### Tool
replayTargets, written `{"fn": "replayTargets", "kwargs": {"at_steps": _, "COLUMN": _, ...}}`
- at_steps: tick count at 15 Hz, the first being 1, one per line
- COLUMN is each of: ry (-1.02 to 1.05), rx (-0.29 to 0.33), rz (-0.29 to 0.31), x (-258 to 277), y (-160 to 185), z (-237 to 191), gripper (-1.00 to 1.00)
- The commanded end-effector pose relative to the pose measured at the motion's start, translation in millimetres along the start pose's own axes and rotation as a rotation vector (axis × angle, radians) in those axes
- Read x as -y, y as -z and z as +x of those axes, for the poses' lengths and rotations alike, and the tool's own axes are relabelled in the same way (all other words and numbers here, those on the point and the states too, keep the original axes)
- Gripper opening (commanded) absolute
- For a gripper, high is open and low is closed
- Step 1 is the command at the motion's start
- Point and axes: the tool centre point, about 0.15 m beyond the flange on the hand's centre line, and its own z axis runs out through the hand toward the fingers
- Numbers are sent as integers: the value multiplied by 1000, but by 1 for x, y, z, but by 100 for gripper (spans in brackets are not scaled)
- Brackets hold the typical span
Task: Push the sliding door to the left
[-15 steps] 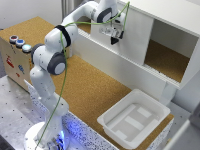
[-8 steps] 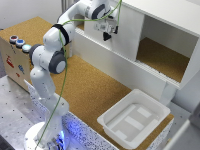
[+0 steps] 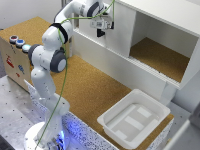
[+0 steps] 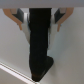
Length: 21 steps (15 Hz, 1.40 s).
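While the tray (image 3: 134,119) lies nearest on the bench (image 3: 95,90), the pincer (image 3: 101,33) is up at the door (image 3: 120,34).
Door: an upright white panel over the cabinet's (image 3: 165,15) half on the exterior view's left, long axis vertical, opening bare to its right. The pincer sits at the panel's face, just left of its middle. Its fingers (image 4: 40,47) look closed, gripping the door's black handle. Leftward travel probably calls for sideways pressure along the track.

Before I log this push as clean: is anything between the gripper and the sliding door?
Nothing visible. The gripper is right at the sliding door, with no object between them.
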Motion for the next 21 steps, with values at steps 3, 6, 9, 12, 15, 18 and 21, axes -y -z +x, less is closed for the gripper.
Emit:
{"fn": "replayTargets", "kwargs": {"at_steps": 3, "ry": 107, "rx": -24, "rz": 4, "x": 27, "y": -9, "z": 6, "gripper": 100}}
{"fn": "replayTargets", "kwargs": {"at_steps": 6, "ry": 9, "rx": -29, "rz": -68, "x": 15, "y": -1, "z": -14, "gripper": 100}}
{"fn": "replayTargets", "kwargs": {"at_steps": 9, "ry": -68, "rx": -28, "rz": -105, "x": 2, "y": 9, "z": -37, "gripper": 100}}
{"fn": "replayTargets", "kwargs": {"at_steps": 12, "ry": -112, "rx": -12, "rz": -81, "x": -4, "y": 16, "z": -56, "gripper": 100}}
{"fn": "replayTargets", "kwargs": {"at_steps": 15, "ry": -140, "rx": 30, "rz": -17, "x": -7, "y": 10, "z": -73, "gripper": 100}}
{"fn": "replayTargets", "kwargs": {"at_steps": 18, "ry": -165, "rx": 123, "rz": 60, "x": -15, "y": -12, "z": -97, "gripper": 100}}
{"fn": "replayTargets", "kwargs": {"at_steps": 21, "ry": -158, "rx": 194, "rz": 118, "x": -19, "y": -25, "z": -111, "gripper": 100}}
